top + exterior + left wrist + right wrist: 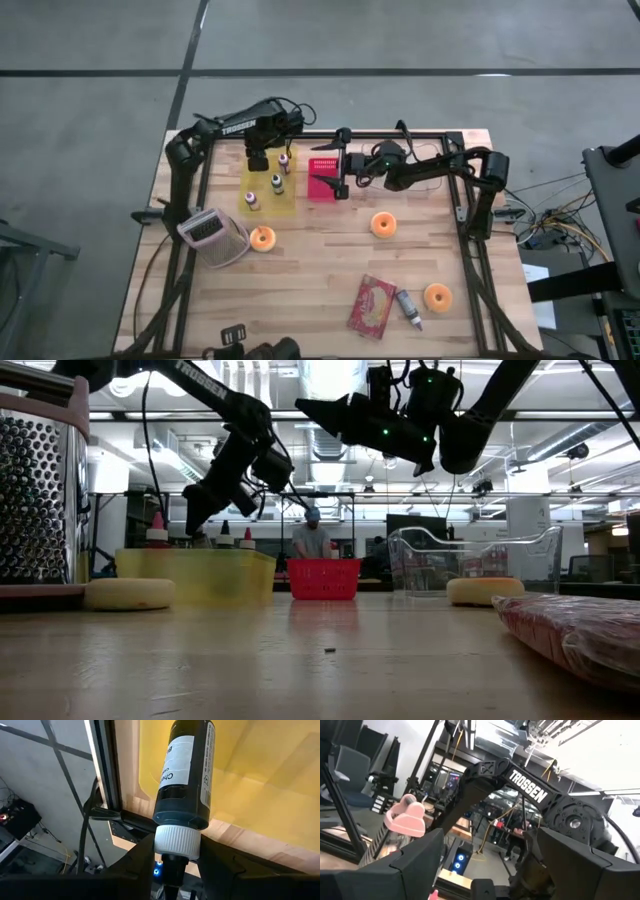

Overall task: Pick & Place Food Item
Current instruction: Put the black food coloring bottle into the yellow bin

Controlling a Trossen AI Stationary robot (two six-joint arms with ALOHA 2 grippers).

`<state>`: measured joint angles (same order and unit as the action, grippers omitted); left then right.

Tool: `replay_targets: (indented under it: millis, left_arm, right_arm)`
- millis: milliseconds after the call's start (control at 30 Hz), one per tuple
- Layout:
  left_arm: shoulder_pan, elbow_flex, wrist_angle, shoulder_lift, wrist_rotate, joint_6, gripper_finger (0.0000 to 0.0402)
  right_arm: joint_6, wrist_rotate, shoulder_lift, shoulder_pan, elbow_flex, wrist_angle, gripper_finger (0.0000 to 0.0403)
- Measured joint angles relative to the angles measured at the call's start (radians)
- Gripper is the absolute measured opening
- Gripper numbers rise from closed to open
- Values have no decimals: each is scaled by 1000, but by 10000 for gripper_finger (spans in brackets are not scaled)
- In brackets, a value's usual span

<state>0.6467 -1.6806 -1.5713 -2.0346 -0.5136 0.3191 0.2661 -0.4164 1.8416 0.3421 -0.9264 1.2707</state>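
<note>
The left end effector (258, 160) is near the top of the high view, left of the middle, over the back edge of the yellow tray (288, 205). Its fingers (135, 865) are closed part way on a dark bottle (186, 775). They pinch it at its white cap (176, 841). The bottle has a white label and sticks out over the yellow tray. More small bottles (277, 184) stand in that tray.

The right end effector (338, 186) is near the top middle of the high view, above the red basket (323, 182). Its fingers (420, 855) are spread wide apart and nothing is between them. In the low view it hangs high in the air, well above the basket (324, 578).

Three round orange food pieces lie on the wooden tabletop (310, 270). One (262, 238) is beside the metal grater (212, 235) on the left. One (383, 225) is near the middle. One (437, 297) is at the lower right, near a red packet (372, 306).
</note>
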Motion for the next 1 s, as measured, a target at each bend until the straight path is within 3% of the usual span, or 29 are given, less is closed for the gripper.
replay_targets:
  millis: [1000]
  left_arm:
    - [-1, 8, 0, -59, 103, -37, 129]
  right_arm:
    - [-4, 0, 1, 8, 0, -67, 314]
